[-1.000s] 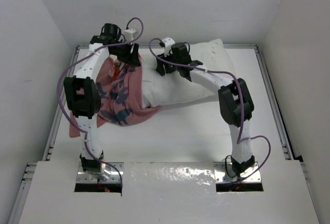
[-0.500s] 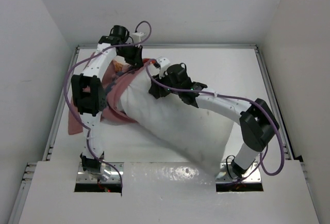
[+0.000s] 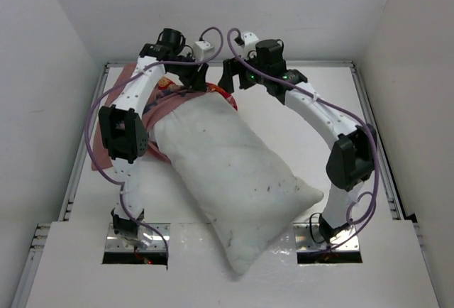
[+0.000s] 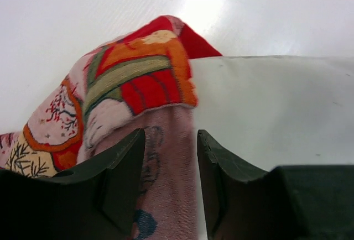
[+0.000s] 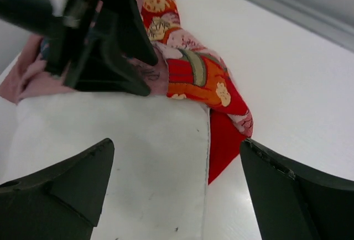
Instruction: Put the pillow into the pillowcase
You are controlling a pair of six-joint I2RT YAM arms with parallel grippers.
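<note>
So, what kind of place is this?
Probably a robot test cell in a lab, not a home: a white table boxed in by plain white walls, with a left arm and a right arm bolted at its near edge.

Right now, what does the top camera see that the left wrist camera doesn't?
Only the top camera shows the whole pillow, lying slanted, plus the left arm and the right arm. Only the left wrist camera shows the pillowcase print up close, with its faded pink inside seen in the gap between the left fingers. Both show the white pillow's far end beside the red pillowcase.
</note>
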